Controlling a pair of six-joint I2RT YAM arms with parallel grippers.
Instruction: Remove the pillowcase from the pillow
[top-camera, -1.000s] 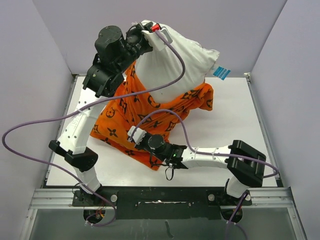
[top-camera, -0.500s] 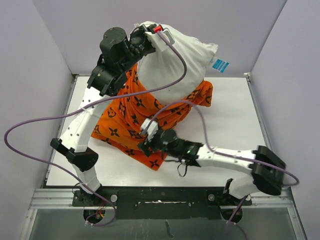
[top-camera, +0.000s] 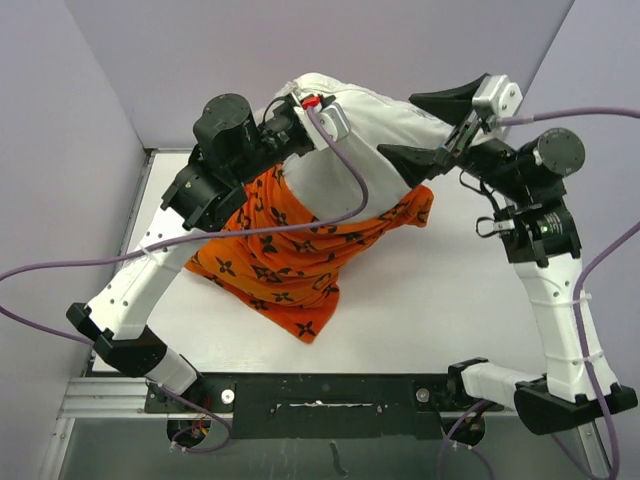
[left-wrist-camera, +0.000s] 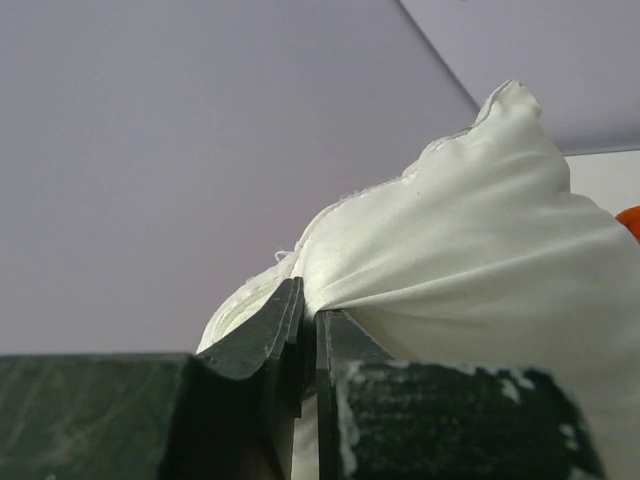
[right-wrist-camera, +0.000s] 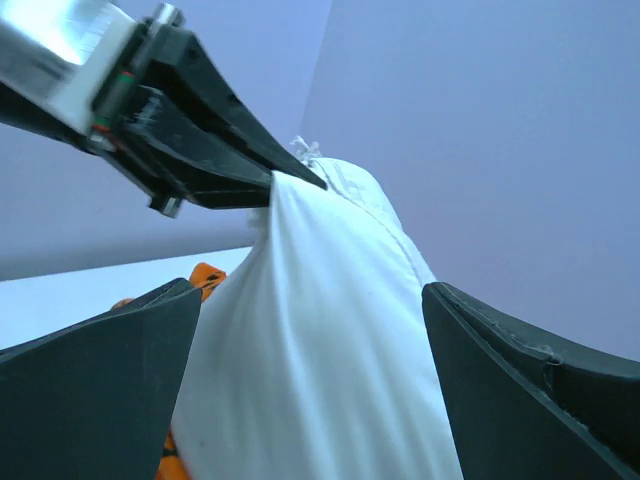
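Plump off-white fabric pillow raised upright above the table, top corner bunched into creases, upper half bare. Bright-orange plush pillowcase with black flower and circle motifs slumped around the pillow's lower part, spilling in folds down to a near point.

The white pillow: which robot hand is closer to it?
Left. The left hand is pinching the pillow at its top corner; the right hand is open around its other end, not gripping.
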